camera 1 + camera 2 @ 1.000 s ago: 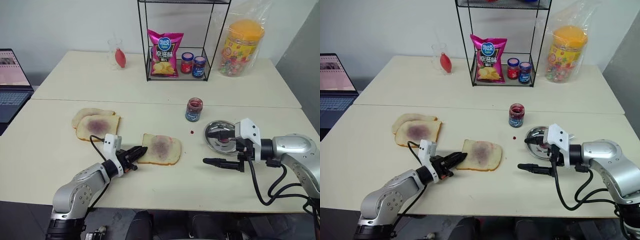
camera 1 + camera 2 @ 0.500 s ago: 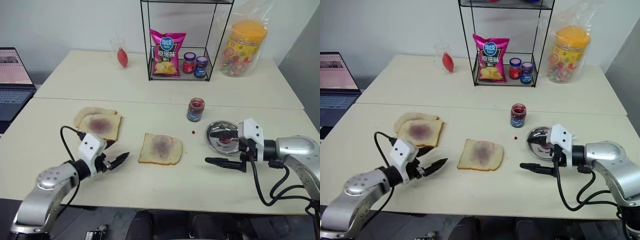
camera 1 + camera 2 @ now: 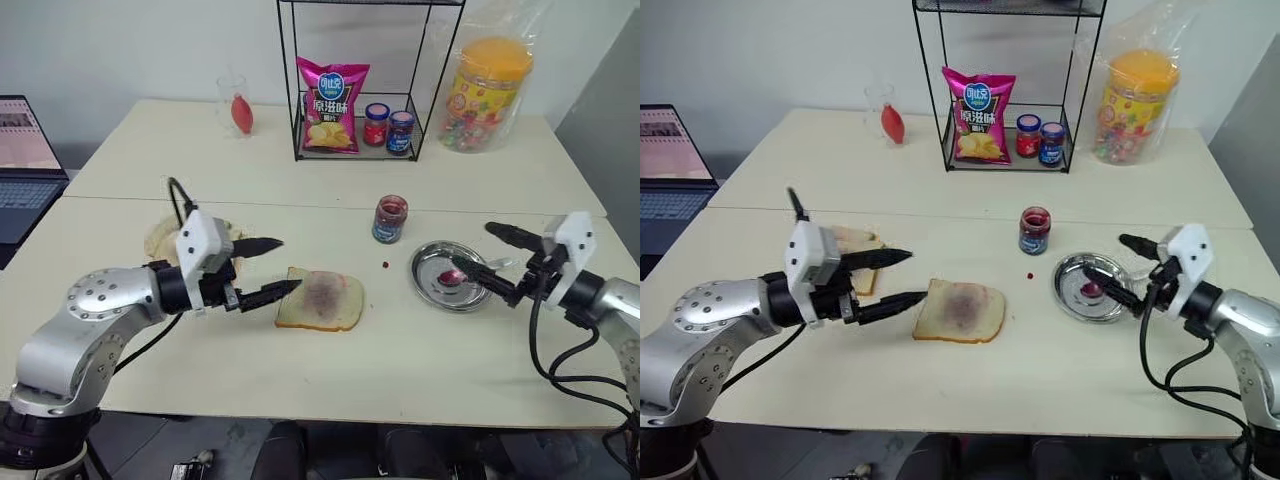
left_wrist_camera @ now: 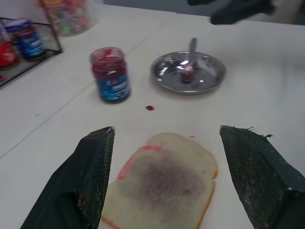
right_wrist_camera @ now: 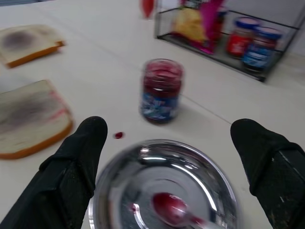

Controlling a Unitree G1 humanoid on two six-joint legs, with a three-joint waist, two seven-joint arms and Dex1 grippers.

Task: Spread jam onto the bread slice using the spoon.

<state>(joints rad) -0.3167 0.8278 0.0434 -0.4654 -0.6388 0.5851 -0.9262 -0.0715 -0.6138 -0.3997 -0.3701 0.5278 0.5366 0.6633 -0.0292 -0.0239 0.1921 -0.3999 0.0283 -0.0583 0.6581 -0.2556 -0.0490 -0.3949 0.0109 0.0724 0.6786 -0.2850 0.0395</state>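
Spoon (image 3: 462,277) rests in the dish (image 3: 430,282); your spread right end effector (image 3: 492,262) must next pinch it, left (image 3: 268,268) also spread.

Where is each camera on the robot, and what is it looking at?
Head eyes: look down over the table; both arms show, open left end effector beside the bread slice, open right end effector.
Left wrist: looks past its fingers at the bread slice, jam, spoon.
Right wrist: looks past its fingers over the steel dish.
Shared: the jam.
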